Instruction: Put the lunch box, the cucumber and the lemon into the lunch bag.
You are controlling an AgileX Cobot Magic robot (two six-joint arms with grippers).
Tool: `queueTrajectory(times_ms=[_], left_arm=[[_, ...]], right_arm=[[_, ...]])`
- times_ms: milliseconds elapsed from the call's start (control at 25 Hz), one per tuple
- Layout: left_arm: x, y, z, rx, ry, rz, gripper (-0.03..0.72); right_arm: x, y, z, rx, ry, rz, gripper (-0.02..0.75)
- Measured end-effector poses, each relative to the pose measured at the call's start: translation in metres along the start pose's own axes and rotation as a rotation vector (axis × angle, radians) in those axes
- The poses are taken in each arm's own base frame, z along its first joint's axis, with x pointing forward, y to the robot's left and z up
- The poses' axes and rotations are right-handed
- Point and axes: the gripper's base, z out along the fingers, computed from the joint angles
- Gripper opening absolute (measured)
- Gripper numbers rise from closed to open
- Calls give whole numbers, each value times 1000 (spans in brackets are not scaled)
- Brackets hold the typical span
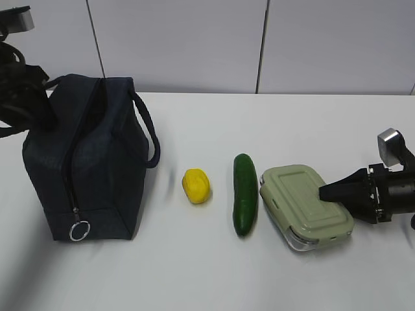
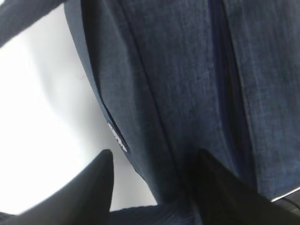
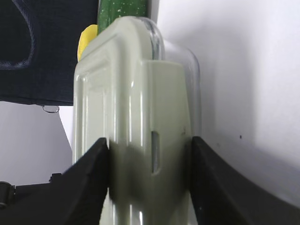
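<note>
Right pincer (image 3: pixel 150 183) clamps the lunch box (image 1: pixel 306 206) by its right long side, fingers on either side of the lid clip, ready to lift. The left pincer (image 2: pixel 152 185) stands spread against the lunch bag (image 1: pixel 84 162), probably steadying it, zipper open. Cucumber (image 1: pixel 244 193) lies just beside the box; lemon (image 1: pixel 196 186) sits between it and the bag, open surface (image 1: pixel 194 272) in front.
</note>
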Motion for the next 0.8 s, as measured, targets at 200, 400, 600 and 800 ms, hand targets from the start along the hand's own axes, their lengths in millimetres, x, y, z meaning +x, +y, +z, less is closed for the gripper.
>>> queueTrajectory(times_ms=[200,400,600,800], left_arm=[[0,1,1,-10,6,5,366],[1,2,1,-21,12,10,176],[1,5,1,-49,22,32,13],[1,5,1,-52,22,37,6]], right_arm=[[0,0,0,0,0,3,393],[0,0,0,0,0,12,393],[0,0,0,0,0,23,393],[0,1,1,-1,3,40,393]])
